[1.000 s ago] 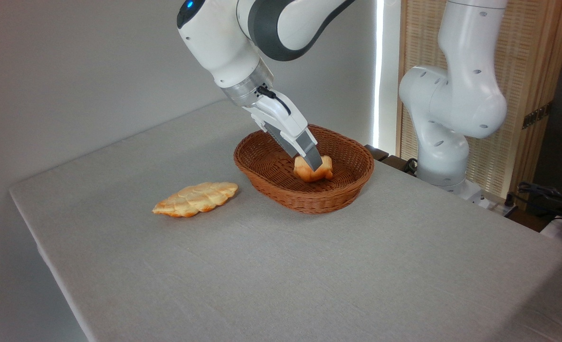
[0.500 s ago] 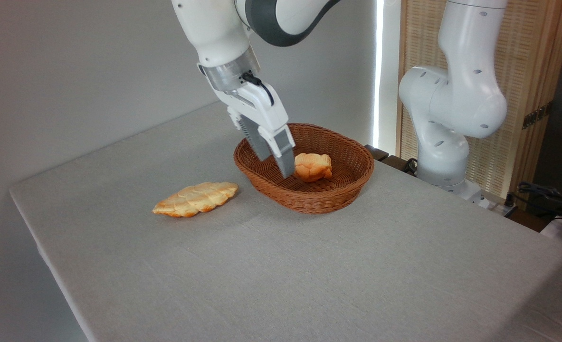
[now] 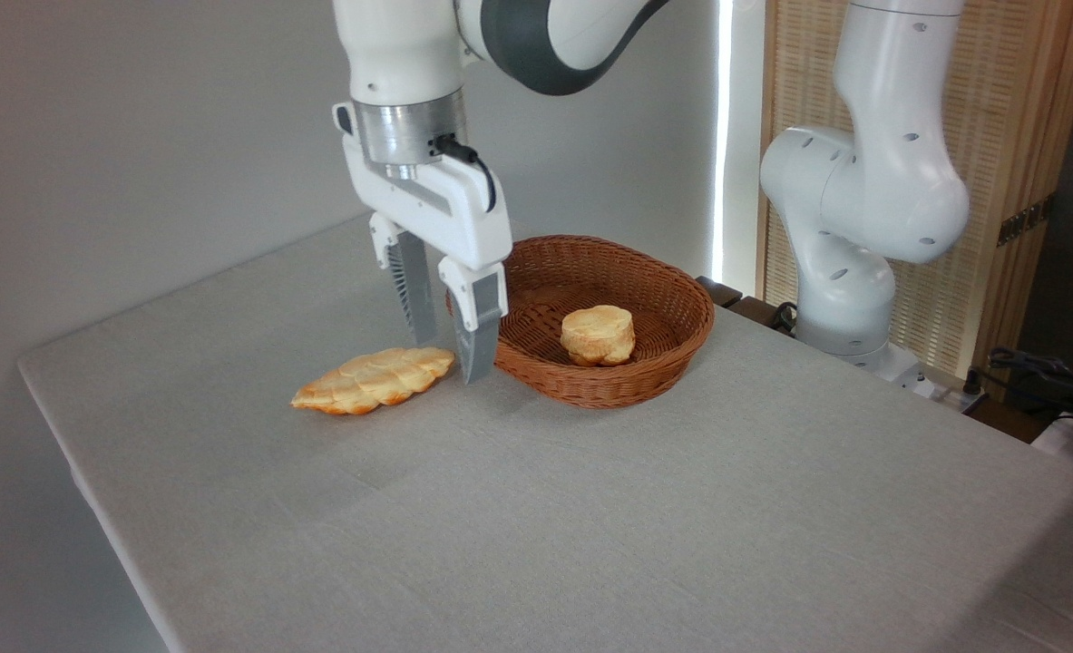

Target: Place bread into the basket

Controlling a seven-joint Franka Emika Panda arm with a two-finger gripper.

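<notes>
The bread (image 3: 598, 334), a small round golden-tan bun, rests flat on the floor of the oval brown wicker basket (image 3: 654, 372) at the back middle of the table. My gripper (image 3: 451, 358) hangs left of the basket, pointing straight down, open and holding nothing. Its fingertips sit well above the table, over the right tip of a long braided loaf.
A long flat braided golden loaf (image 3: 373, 380) lies on the grey tablecloth (image 3: 590, 508) left of the basket. The arm's white base (image 3: 853, 227) rises behind the table's right rear edge, with cables (image 3: 1044, 372) at far right.
My gripper let go of the bread, rose out of the basket and swung left until it points down beside the braided loaf. The bread settled flat in the basket.
</notes>
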